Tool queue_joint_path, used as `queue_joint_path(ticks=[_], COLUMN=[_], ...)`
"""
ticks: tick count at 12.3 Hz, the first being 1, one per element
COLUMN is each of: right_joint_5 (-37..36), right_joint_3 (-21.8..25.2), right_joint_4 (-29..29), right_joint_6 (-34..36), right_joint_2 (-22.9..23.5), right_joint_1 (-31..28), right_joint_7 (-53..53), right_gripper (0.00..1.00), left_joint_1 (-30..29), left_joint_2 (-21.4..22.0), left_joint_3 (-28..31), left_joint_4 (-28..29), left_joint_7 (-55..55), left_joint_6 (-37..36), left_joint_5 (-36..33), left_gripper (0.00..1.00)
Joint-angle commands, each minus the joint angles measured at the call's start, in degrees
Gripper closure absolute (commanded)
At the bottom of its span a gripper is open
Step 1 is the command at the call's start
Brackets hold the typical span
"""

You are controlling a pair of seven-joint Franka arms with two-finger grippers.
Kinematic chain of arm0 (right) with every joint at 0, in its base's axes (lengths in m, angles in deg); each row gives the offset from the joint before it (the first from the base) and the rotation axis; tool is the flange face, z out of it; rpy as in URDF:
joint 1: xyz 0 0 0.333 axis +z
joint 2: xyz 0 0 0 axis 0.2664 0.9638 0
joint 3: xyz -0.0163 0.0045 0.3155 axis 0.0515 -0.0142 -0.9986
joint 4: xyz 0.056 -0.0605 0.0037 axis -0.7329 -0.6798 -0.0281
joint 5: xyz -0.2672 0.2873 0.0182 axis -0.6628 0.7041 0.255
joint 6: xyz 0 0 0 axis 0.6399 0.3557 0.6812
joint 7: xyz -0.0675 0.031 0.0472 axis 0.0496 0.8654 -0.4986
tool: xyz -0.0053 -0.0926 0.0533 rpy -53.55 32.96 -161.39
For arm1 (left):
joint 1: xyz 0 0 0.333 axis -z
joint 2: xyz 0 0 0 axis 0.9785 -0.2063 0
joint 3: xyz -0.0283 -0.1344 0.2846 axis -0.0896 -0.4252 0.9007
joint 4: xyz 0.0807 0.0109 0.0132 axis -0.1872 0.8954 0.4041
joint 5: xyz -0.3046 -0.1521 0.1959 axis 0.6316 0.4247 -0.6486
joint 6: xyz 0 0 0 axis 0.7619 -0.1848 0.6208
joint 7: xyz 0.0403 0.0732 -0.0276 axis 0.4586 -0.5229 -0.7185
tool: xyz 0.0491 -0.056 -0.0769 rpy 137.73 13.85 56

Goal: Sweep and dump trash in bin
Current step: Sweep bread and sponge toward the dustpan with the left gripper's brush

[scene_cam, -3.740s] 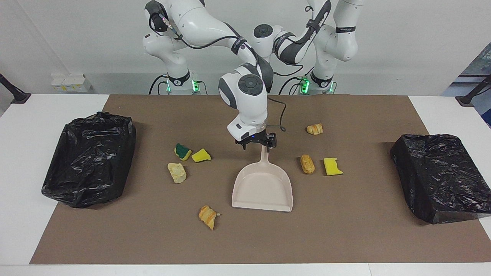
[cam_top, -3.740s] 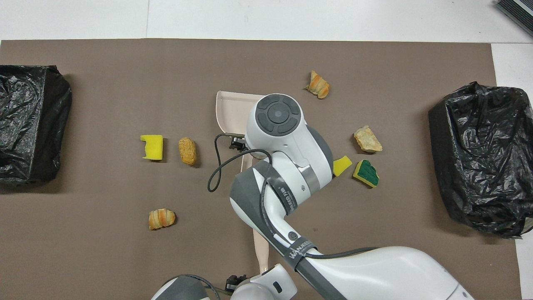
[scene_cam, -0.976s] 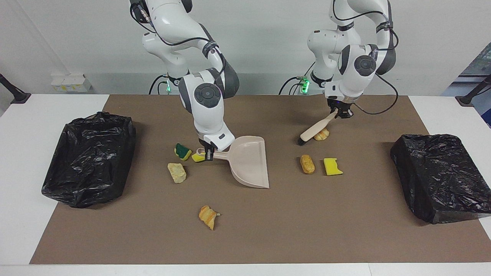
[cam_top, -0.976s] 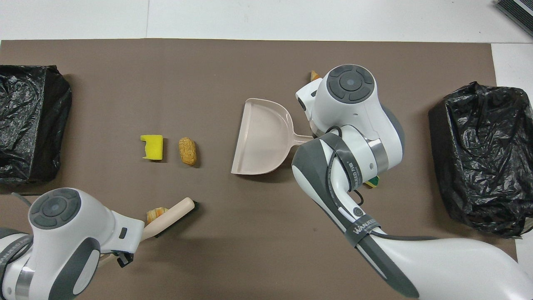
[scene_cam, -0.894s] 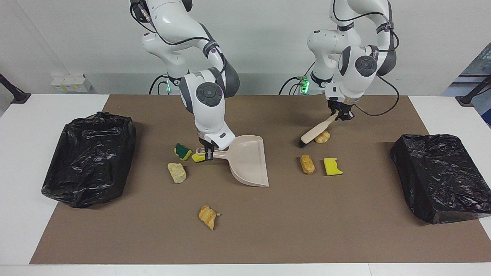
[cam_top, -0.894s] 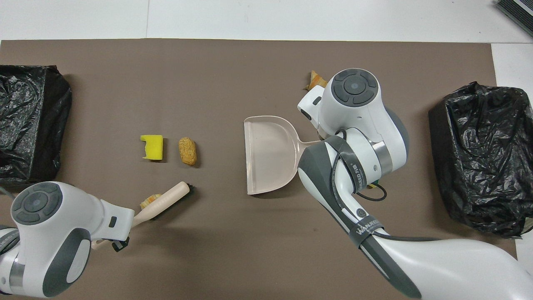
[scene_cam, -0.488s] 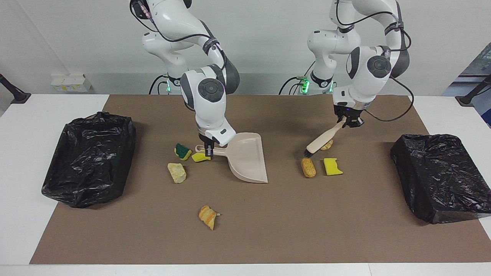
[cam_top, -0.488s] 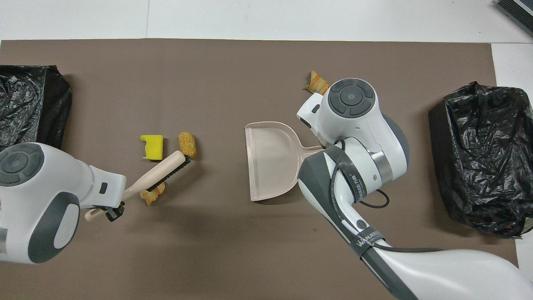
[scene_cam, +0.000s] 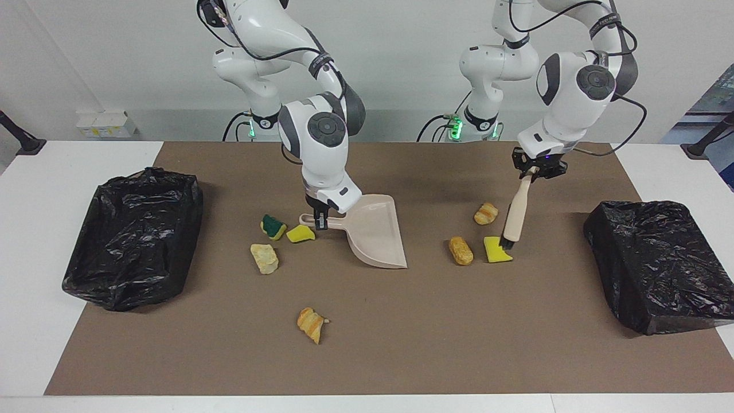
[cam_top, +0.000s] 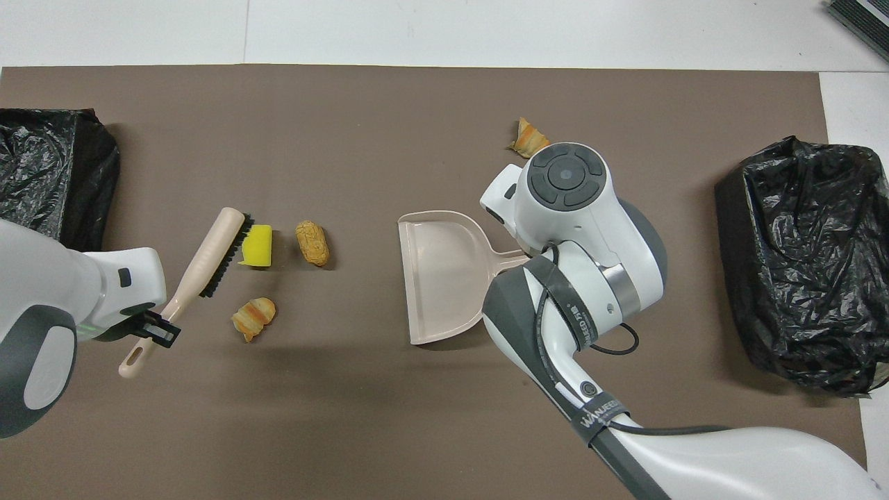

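Since half a second before, I had swung my brush (scene_cam: 514, 217) off the bread roll (scene_cam: 461, 251) and round to the yellow sponge piece (scene_cam: 496, 250), its bristles now held in the air above that piece on the side toward my left arm's end of the table. My left gripper (scene_cam: 538, 170) was clenched on the brush handle; my right gripper (scene_cam: 320, 221) gripped the dustpan (scene_cam: 375, 238) by its handle, mouth turned toward the brush (well apart from it yet). The croissant piece (scene_cam: 485, 213) lay just nearer me than the roll. Three more scraps (scene_cam: 276, 237) sat beside the dustpan handle and one croissant lump (scene_cam: 310, 324) lay farther out. Both black bins (scene_cam: 133, 235) stood at the table's ends. To do this well, I judged I should keep the bristles low and push sponge and roll together in one steady stroke toward the pan's lip.
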Motion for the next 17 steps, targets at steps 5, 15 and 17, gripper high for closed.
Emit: queue_joint_path(ticks=[5,15,17], right_joint_5=[-2.1,-2.1,-2.1], right_joint_3=[-0.1,-0.2,-0.2], right_joint_4=[-3.4,-7.0,-7.1], right_joint_6=[-0.4,1.7,1.7], right_joint_2=[-1.7,-3.2,-3.2], right_joint_1=[2.3,-0.6,0.1], right_joint_7=[-6.3,-11.6,-11.5], right_gripper=[1.00,1.00,1.00], left_joint_1=[0.0,18.4,21.9], left_joint_2=[-3.8,-6.1,-6.1], left_joint_3=[-0.9,-1.1,-1.1], left_joint_4=[4.7,5.4,5.1], left_joint_7=[-34.1,-34.6,-34.6], left_joint_6=[3.5,9.3,9.9], left_joint_5=[-5.3,0.4,2.5], left_gripper=[1.00,1.00,1.00])
